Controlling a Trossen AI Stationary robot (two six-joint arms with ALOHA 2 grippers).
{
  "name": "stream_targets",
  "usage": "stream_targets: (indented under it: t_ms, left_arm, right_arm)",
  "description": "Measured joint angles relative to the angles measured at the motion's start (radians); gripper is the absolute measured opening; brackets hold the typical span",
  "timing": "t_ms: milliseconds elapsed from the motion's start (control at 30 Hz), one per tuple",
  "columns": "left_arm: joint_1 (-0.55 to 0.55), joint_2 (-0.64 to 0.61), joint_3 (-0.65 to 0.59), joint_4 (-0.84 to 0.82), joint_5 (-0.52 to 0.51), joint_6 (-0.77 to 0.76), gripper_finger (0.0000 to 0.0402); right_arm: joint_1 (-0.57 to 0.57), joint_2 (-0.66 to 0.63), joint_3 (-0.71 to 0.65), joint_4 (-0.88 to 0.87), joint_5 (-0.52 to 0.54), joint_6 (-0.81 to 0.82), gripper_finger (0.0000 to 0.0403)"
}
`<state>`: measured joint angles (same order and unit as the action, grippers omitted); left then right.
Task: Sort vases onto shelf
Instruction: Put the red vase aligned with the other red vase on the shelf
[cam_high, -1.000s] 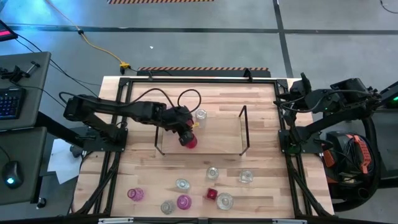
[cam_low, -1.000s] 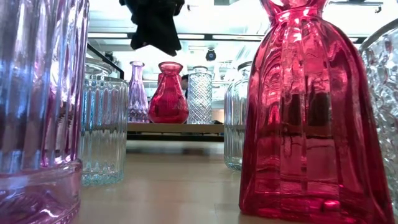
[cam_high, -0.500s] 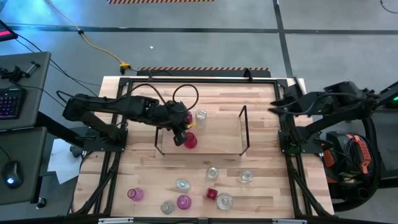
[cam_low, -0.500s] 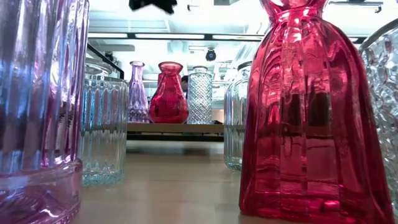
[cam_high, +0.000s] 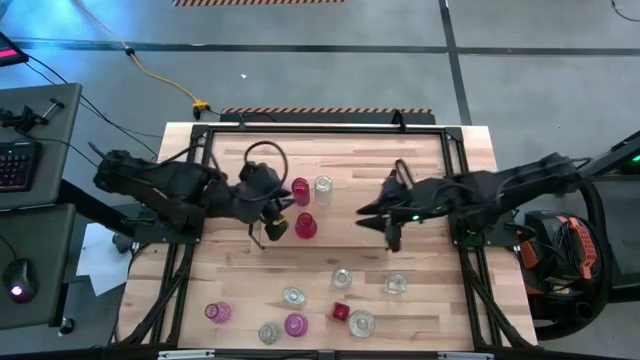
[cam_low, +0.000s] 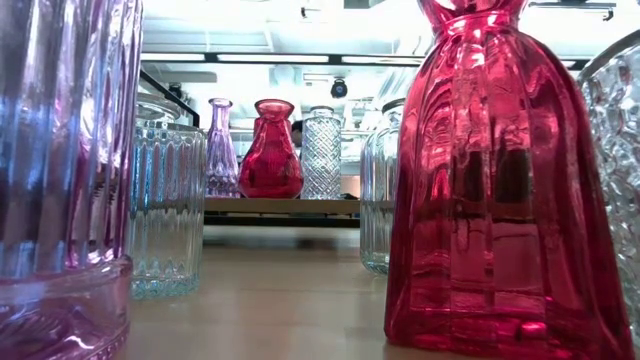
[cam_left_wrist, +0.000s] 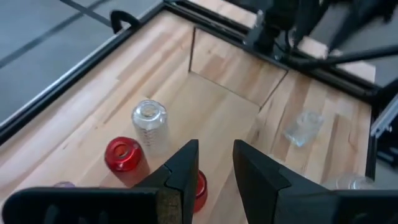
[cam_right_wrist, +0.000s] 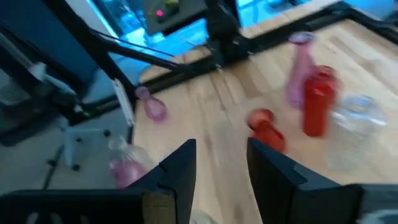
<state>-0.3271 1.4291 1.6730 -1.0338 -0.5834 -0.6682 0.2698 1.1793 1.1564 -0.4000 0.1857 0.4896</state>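
Left arm stretched across table (cam_high: 420, 150), left gripper (cam_high: 274, 222) at shelf's (cam_high: 350, 225) left end, just beside red vase (cam_high: 306, 226); jaws narrowly parted, holding nothing. Right arm reaches in from right, right gripper (cam_high: 372, 212) over shelf's right end; jaws apart, empty. On shelf: purple vase, red vase, second red vase (cam_high: 300, 190), clear vase (cam_high: 322, 186). Other vases (cam_high: 342, 278) stand on table in front of shelf.

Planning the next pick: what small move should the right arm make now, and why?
Probably lower the right gripper, open and empty over the shelf, toward the clear vase in front. Four vases stand shelved; the left gripper hangs empty beside them.
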Motion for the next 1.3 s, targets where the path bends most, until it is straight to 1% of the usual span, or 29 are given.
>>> stream_targets:
  t_ms: [133,267,333,400,667,833,967,1167,1300]
  left_arm:
    - [-0.043,-0.025,0.000,-0.018,-0.077,-0.059,0.0092]
    - [-0.074,-0.031,0.000,-0.017,-0.119,-0.078,0.0092]
    - [-0.083,-0.032,0.000,-0.017,-0.129,-0.088,0.0092]
    - [-0.090,-0.032,0.000,-0.018,-0.136,-0.089,0.0092]
    - [-0.094,-0.032,0.000,-0.016,-0.137,-0.098,0.0092]
    - [-0.094,-0.032,0.000,-0.016,-0.136,-0.096,0.0092]
    - [-0.094,-0.032,0.000,-0.016,-0.136,-0.090,0.0092]
    - [-0.097,-0.032,0.000,-0.015,-0.136,-0.089,0.0092]
    - [-0.102,-0.032,0.000,-0.015,-0.135,-0.089,0.0092]
  right_arm:
    - [0.001,0.107,0.000,0.176,-0.025,-0.001,0.0124]
    - [0.001,0.222,0.000,0.382,-0.102,0.000,0.0124]
    - [0.001,0.279,0.000,0.444,-0.145,0.006,0.0124]
    - [0.001,0.328,0.000,0.475,-0.156,0.014,0.0124]
    - [0.001,0.499,0.000,0.480,-0.187,0.060,0.0124]
    - [0.001,0.580,0.000,0.510,-0.180,0.071,0.0124]
    - [-0.001,0.615,0.000,0.524,-0.142,0.058,0.0124]
    - [-0.011,0.622,0.000,0.491,-0.031,-0.002,0.0120]
    - [-0.030,0.622,0.000,0.489,-0.023,-0.025,0.0105]
